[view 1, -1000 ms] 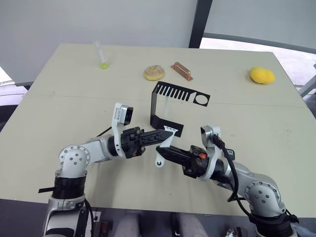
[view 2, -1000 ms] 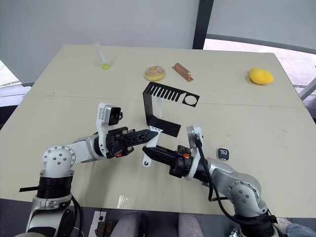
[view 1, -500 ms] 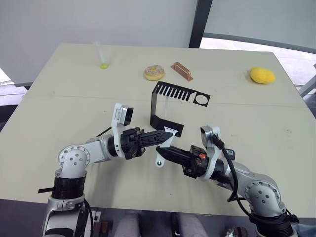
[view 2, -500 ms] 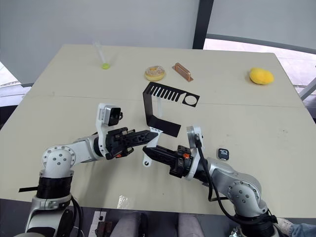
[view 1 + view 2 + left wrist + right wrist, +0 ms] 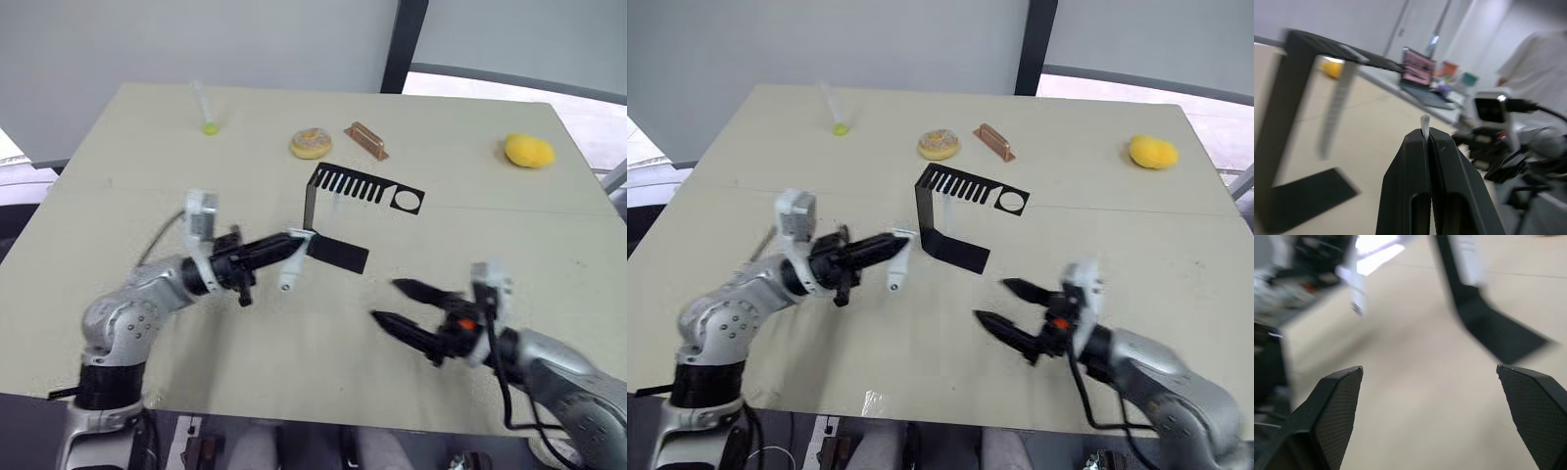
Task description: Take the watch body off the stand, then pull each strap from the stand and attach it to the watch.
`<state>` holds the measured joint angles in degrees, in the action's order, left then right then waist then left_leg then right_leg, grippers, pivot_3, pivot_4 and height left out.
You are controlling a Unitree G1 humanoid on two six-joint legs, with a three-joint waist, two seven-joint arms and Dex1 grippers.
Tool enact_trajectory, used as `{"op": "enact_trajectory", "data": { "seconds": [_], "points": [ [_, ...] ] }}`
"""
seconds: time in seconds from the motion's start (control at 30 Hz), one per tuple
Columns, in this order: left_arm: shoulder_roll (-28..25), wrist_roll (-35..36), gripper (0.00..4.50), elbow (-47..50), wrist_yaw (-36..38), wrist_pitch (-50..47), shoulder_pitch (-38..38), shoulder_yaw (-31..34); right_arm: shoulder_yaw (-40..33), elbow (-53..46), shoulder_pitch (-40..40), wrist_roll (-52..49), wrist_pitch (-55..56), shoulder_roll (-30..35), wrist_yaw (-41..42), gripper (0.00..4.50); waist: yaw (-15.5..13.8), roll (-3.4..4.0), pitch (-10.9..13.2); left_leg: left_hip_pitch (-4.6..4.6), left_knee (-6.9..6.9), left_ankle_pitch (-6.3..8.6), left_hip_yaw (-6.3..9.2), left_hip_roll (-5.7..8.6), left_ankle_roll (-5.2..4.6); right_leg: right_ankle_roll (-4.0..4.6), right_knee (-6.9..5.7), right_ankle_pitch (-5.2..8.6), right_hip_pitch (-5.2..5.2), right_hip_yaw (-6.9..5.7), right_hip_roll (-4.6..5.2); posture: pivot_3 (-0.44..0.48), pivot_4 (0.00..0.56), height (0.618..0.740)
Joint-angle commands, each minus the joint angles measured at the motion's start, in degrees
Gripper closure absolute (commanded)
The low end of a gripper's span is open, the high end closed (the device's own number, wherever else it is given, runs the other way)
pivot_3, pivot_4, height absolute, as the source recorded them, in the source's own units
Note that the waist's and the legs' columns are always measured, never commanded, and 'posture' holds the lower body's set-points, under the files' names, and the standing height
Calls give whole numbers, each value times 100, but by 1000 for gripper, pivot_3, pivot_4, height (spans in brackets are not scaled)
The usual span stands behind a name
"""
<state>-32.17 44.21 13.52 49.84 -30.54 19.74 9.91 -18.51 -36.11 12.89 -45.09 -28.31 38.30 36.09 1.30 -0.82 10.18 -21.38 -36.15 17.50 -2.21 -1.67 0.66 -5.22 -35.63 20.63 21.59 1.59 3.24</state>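
Observation:
My left gripper (image 5: 299,241) is shut on the top end of a white strap (image 5: 288,274), which hangs down just left of the stand's foot. In the left wrist view the strap's tip (image 5: 1425,121) pokes out between the closed fingers. The black stand (image 5: 315,201) is upright mid-table, and a second white strap (image 5: 945,210) hangs from its slotted top plate. My right gripper (image 5: 384,301) is open and empty, low over the table in front of and to the right of the stand. The watch body is hidden.
Along the far side lie a doughnut (image 5: 311,144), a copper-coloured bar (image 5: 365,140), a yellow lump (image 5: 529,150) and a clear tube with a green end (image 5: 204,108). A person (image 5: 1542,63) stands beyond the table in the left wrist view.
My right gripper has opened, let go of the strap and drawn back to the right. The left gripper has carried the strap to the left, toward the stand's upright.

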Motion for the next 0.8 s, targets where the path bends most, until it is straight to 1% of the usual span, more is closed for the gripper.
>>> {"op": "enact_trajectory", "data": {
  "seconds": [0.03,0.1,0.23,0.3,0.37,0.47,0.5,0.63,0.67,0.8],
  "points": [
    [-309,-721,4500,-101,226,1063,-334,434,-1119,36,660,829,1170,-290,85,105,9,0,0,2,3,0,-1,-1,0,0,-1,0,0,1,-2,0,150,740],
    [-430,-921,4500,-230,166,1309,-529,606,-1476,159,1197,1170,1569,-419,245,105,8,0,0,6,10,0,-3,-4,0,-1,-1,0,0,3,-4,0,150,740],
    [-716,-1192,4500,-470,114,1636,-1188,1168,-2313,783,2384,1690,2548,-1011,441,105,18,-1,0,12,17,10,-4,-5,-16,0,0,0,-4,6,0,0,150,740],
    [-830,-1280,4500,-600,119,1776,-1516,1441,-2628,1228,2753,1832,2973,-1272,463,105,29,-1,0,17,24,20,-5,-4,-29,2,2,2,-5,7,8,0,150,740],
    [-872,-1334,4500,-671,90,1869,-1755,1629,-2838,1609,2948,1863,3271,-1449,459,105,40,0,0,21,26,19,-5,-1,-28,4,0,2,-5,7,15,0,150,740],
    [-921,-1410,4500,-836,74,2044,-1990,1881,-3074,2071,3071,1838,3526,-1597,389,105,54,0,0,29,39,25,-6,-2,1,26,0,-4,-8,9,23,0,150,740],
    [-933,-1398,4500,-878,90,2060,-2020,1927,-3123,2194,3056,1823,3544,-1630,309,105,54,1,-1,31,46,20,-7,-3,6,48,1,0,-7,9,25,0,150,740],
    [-957,-1329,4500,-774,127,1983,-1984,1850,-3135,2562,2814,1852,3653,-1630,97,105,43,7,-3,32,58,13,-7,-4,14,64,1,0,-1,5,27,0,150,740],
    [-964,-1276,4500,-714,159,1920,-1961,1814,-3107,2543,2739,1818,3637,-1661,30,105,44,13,-6,31,58,11,-7,-5,14,63,1,0,0,4,27,0,150,740],
    [-1108,-1118,4500,-471,501,1717,-1856,1588,-2867,1956,2572,1624,3429,-1834,-181,105,43,23,-12,27,65,8,-6,-5,13,45,1,-10,7,0,27,0,150,740]
  ]
}}
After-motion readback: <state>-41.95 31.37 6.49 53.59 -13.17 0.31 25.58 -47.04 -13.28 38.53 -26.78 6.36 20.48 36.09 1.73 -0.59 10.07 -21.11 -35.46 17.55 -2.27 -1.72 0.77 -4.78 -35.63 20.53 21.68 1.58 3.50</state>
